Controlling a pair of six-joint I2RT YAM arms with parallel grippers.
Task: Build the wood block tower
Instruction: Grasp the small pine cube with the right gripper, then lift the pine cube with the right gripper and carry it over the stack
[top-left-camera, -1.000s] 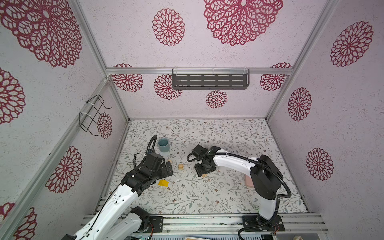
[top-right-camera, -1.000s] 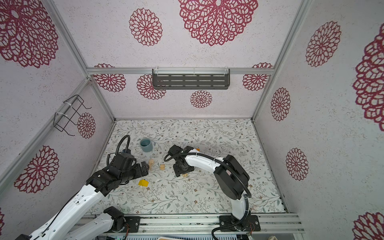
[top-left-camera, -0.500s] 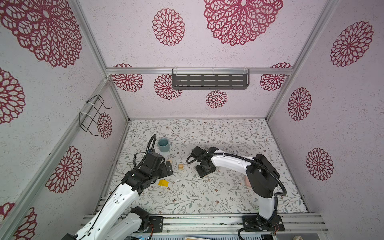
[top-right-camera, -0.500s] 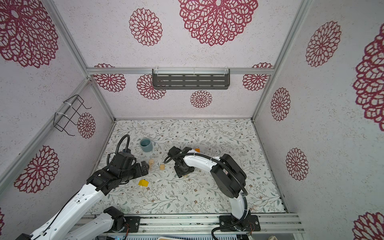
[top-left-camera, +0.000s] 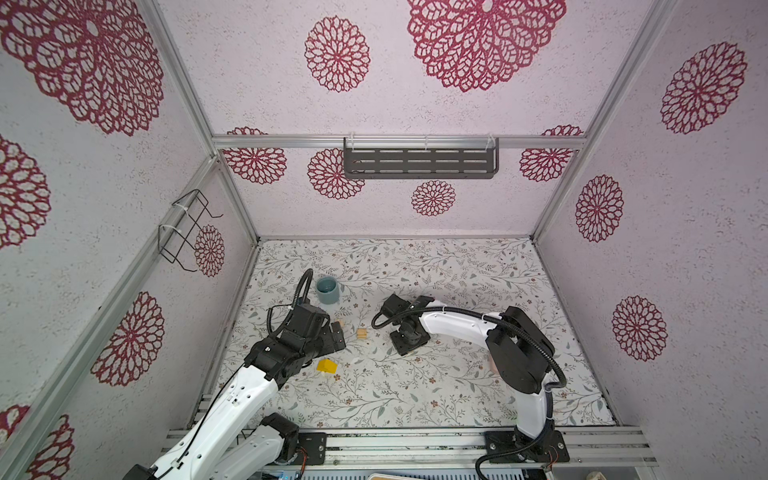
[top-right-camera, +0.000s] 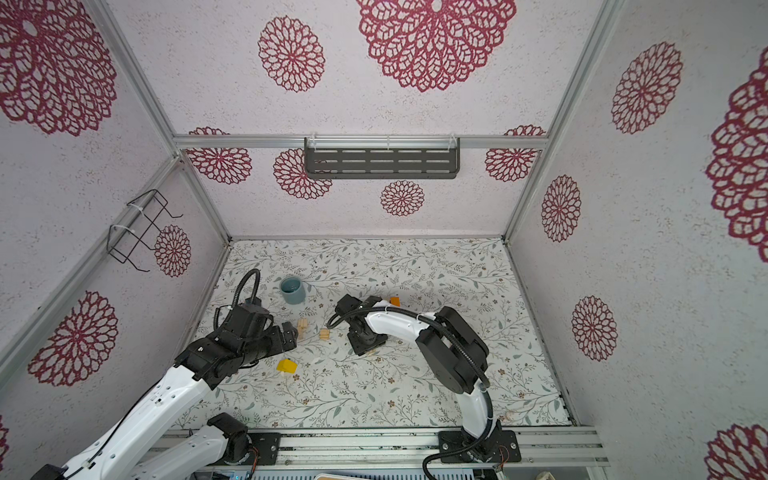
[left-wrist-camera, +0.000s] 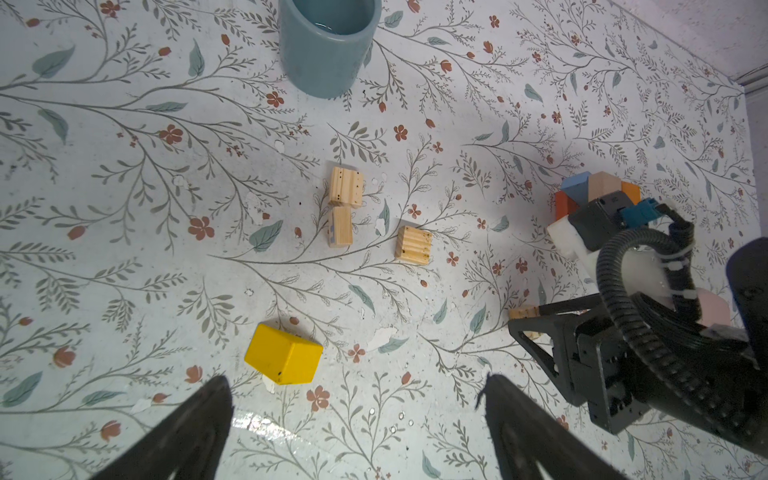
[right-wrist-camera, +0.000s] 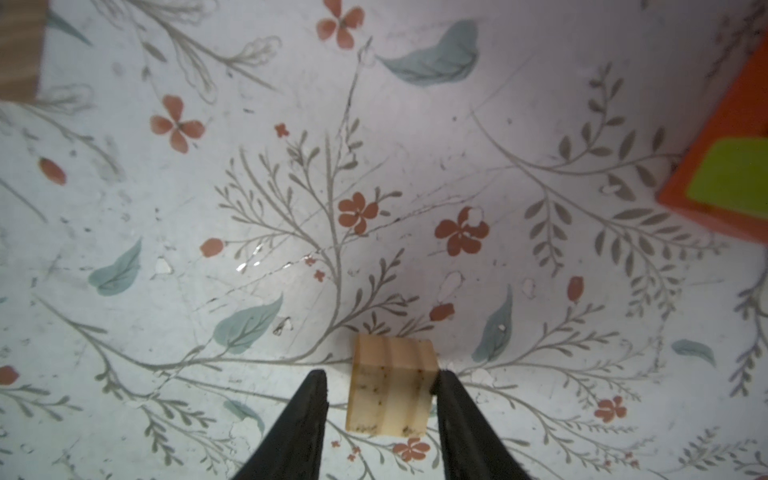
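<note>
wood block (right-wrist-camera: 392, 395) between jaws of right hand (right-wrist-camera: 380, 376)

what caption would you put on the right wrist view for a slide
Right gripper with fingers either side of a plain wood block on the floral table, one gap left to close.

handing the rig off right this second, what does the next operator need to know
Left gripper: open and empty, above the table near the yellow block.
Right gripper: down at the table, open jaws straddling a plain wood block. One finger touches it and a gap shows at the other, so it is not gripped yet.
Tower: partly built and only partly visible; blue, plain, orange and red blocks show.
Loose: the yellow block and three other pale blocks.
Left to do: grip and stack the straddled block, then the loose ones.
</note>
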